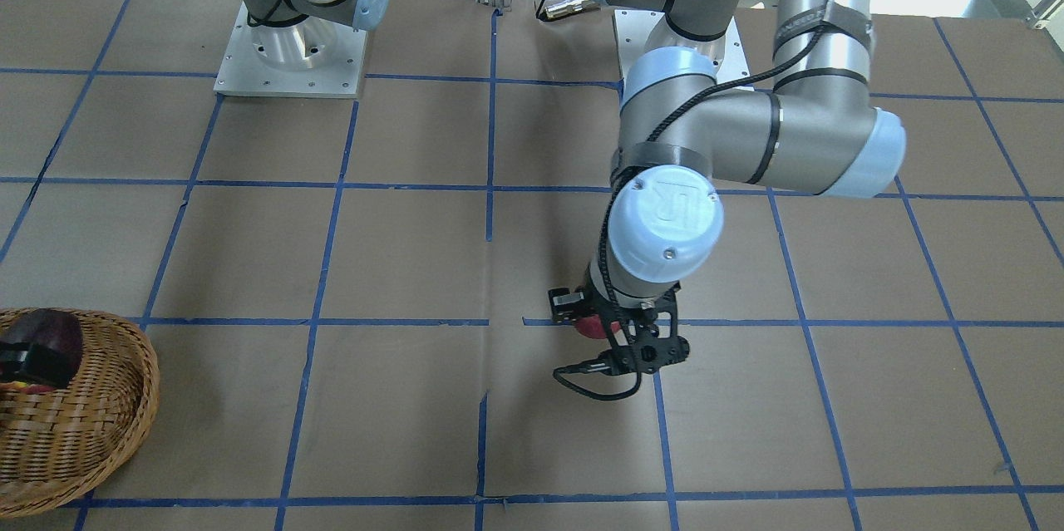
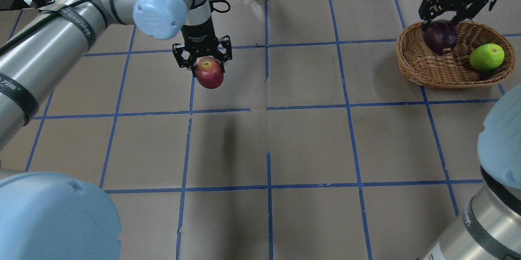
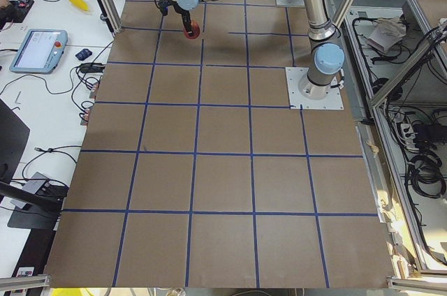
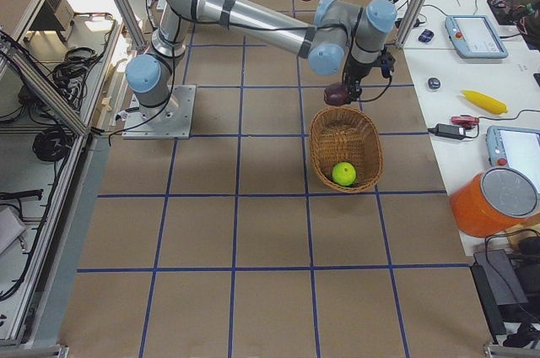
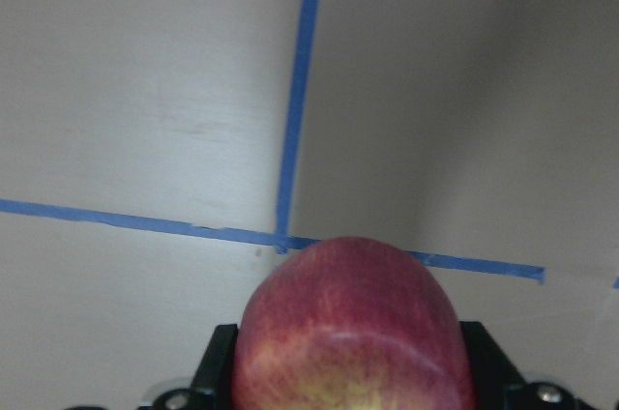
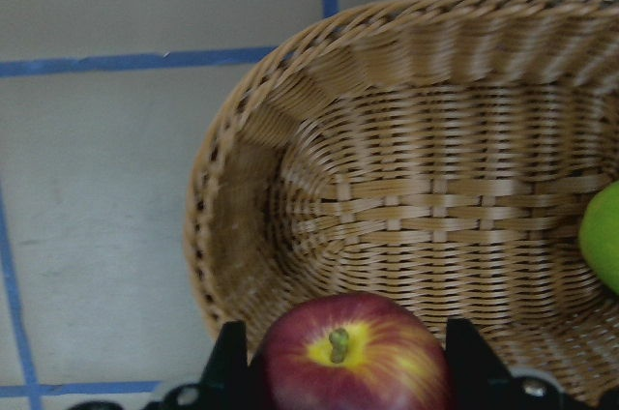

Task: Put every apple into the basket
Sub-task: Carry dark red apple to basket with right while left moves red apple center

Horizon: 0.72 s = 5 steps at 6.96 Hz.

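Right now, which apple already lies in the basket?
The lime green apple, resting in the basket. The right end effector holds the maroon apple, the left end effector the lighter red apple.

The table (image 2: 309, 146) is covered in brown paper (image 2: 142, 150) and marked into large squares with blue tape (image 2: 268, 188). A wicker basket (image 2: 411, 64) stands on it at the robot's right, toward the far edge. Along the robot's edge lie two square metal plates, well apart: the right-hand plate (image 1: 249, 74) and the left-hand plate (image 3: 295, 100)
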Available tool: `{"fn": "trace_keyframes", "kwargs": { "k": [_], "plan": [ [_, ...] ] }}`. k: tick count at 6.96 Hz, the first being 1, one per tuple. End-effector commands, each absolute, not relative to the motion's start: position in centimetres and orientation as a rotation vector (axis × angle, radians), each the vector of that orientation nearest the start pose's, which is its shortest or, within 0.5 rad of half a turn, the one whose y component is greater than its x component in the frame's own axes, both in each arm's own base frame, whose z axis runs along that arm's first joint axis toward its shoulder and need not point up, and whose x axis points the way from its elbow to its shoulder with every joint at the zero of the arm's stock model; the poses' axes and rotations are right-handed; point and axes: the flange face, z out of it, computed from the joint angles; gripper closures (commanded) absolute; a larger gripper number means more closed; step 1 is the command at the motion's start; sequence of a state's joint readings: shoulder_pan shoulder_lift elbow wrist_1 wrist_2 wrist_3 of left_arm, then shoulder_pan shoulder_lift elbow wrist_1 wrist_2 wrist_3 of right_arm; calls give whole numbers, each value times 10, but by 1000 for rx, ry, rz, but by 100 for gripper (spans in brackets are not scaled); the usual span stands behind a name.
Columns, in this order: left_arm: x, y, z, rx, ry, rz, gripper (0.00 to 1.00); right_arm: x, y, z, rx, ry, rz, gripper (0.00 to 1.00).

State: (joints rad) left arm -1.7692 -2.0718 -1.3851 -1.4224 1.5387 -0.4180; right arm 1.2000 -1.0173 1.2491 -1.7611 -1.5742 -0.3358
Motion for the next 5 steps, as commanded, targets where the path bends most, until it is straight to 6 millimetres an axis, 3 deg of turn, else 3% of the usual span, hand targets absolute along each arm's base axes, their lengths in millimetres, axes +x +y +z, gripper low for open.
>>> {"fn": "trace_keyframes", "kwargs": {
  "k": [1, 2, 3, 4, 5],
  "plan": [
    [-340, -583, 236, -476, 3176, 258, 82, -202, -717, 258, -26, 3153, 7, 100],
    [-353, -566, 212, -444, 3190, 207, 82, -221, -717, 231, 2, 3145, 27, 100],
    [-350, -560, 200, -440, 3166, 207, 76, -226, -717, 230, 24, 3141, 27, 100],
    [-349, -559, 193, -448, 3157, 230, 13, -225, -718, 226, 12, 3135, 21, 98],
    [-350, -564, 203, -469, 3157, 211, 0, -226, -718, 225, 12, 3130, 23, 38]
  ]
}}
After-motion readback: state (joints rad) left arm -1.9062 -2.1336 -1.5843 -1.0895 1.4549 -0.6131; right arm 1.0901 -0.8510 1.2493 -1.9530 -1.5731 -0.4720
